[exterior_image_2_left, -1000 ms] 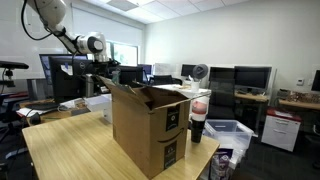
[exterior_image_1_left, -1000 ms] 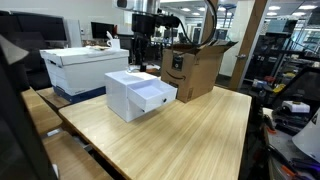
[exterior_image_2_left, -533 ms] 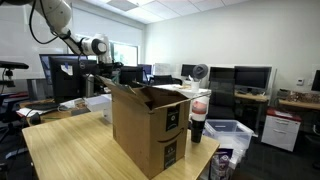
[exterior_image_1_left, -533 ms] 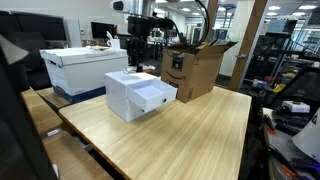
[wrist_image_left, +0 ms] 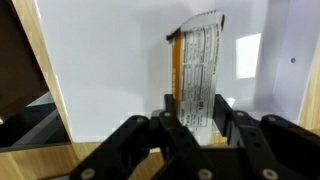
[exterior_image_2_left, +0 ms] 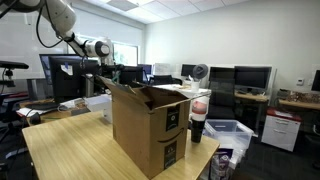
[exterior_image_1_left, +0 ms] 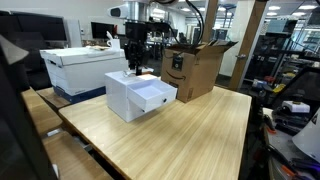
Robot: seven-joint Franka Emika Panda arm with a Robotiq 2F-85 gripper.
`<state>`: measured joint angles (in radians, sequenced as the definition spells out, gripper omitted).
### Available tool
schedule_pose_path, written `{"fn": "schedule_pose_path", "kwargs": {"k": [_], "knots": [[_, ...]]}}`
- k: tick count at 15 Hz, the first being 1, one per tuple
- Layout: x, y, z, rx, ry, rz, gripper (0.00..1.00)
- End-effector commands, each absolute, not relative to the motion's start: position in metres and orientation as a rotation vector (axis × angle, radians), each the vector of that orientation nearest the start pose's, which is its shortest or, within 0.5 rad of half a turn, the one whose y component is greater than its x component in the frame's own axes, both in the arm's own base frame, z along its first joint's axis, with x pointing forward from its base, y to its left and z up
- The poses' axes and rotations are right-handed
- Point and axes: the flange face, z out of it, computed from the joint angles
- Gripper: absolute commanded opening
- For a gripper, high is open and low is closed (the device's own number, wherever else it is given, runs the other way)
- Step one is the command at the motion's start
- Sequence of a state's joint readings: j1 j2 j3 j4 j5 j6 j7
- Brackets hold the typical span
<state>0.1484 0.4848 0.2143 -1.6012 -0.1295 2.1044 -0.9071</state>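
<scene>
You are carrying the gripper (exterior_image_1_left: 132, 66) further from the cardboard box (exterior_image_1_left: 192, 72) than a second ago, clamping a packet (wrist_image_left: 197, 65) by one end so it is clearing the white box (exterior_image_1_left: 122, 95)

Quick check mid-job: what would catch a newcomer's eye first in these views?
In the wrist view, the claw pinches a slim printed packet with an orange edge over a white surface. In an exterior view the arm hangs above a white box with its drawer pulled out. It sits on the wooden table, beside an open brown cardboard box.
</scene>
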Motion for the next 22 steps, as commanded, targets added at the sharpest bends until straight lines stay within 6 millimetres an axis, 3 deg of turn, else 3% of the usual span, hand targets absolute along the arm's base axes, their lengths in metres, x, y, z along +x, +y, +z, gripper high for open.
{"fn": "schedule_pose_path", "kwargs": {"k": [1, 9, 22], "knots": [[0.655, 0.220, 0.362, -2.451, -2.008, 0.003, 0.16], [0.663, 0.219, 0.366, -2.410, -2.039, 0.045, 0.16], [0.680, 0.206, 0.378, -2.450, -1.943, 0.011, 0.16]]}}
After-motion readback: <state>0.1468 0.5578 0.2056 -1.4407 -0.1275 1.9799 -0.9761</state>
